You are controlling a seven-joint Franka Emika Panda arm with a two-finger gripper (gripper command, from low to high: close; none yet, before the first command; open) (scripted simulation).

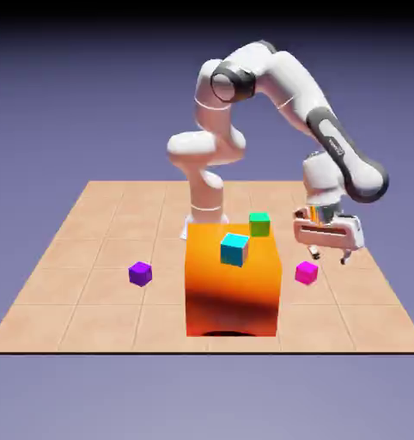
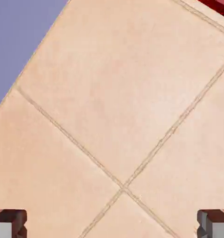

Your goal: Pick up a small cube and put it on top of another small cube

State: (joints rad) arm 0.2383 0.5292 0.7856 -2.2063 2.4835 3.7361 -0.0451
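The small cube, bright magenta-pink, rests on the tiled table at the exterior view's right, just beside the orange block. My gripper hangs slightly above and behind it, towards the exterior view's right, with its jaws open and nothing between them. In the hand view both grey fingertips show far apart at the bottom corners, over bare tiles only. My gripper holds nothing there. A dark red sliver cuts the hand view's top right corner; I cannot tell what it is.
A cyan cube sits on top of the large orange block. A green cube shows at the block's far edge. A purple cube lies on the table at the exterior view's left. The table's edge crosses the hand view's upper left.
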